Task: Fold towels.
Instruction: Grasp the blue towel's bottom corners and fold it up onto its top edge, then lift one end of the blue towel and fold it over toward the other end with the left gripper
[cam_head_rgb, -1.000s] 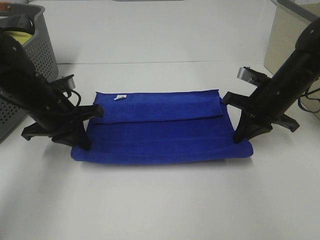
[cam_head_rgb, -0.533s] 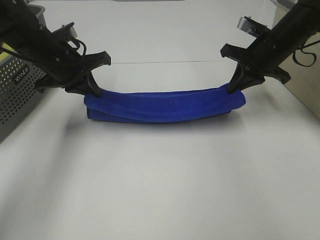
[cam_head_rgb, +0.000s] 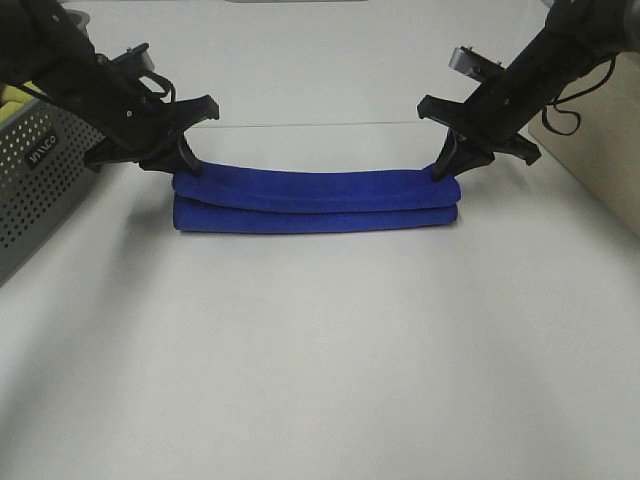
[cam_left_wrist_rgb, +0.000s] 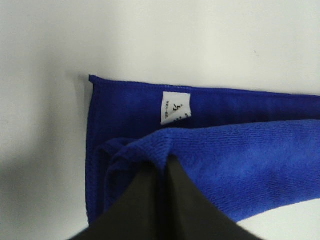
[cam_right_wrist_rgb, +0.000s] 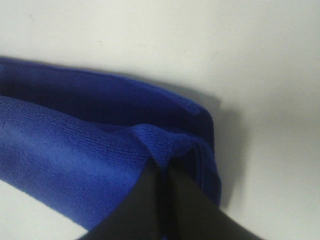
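**Found a blue towel (cam_head_rgb: 315, 200) pinched at both ends**

Saw the blue towel folded into a long, thin strip, with one thick layer stacked on another. Found it lying on the white table (cam_head_rgb: 320, 380), in the far half, about midway between the left and right edges and well back from the near edge. Noticed its long side running from left to right. Spotted a small white tag (cam_left_wrist_rgb: 176, 107) in the left wrist view, sewn on the lower layer just beside the hem of the far long side, near the left short end. Saw the top layer's edge close to the tag but not covering it.

Found the left gripper (cam_head_rgb: 185, 165) at the towel's left end, with its two black fingers (cam_left_wrist_rgb: 192, 202) pressed together on a bunch of the top layer. Found the right gripper (cam_head_rgb: 442, 170) at the towel's right end, squeezed tight on the top layer there in the same way. Saw both black arms leaning down toward the towel from the far left and the far right.

Saw a grey basket (cam_head_rgb: 40, 170) with small holes at the table's left edge, near the left arm and apart from the towel. Glimpsed something yellow (cam_head_rgb: 8, 96) inside it, too hidden to name. Noticed a pale brown surface (cam_head_rgb: 605, 180) along the table's right edge, behind the right arm.
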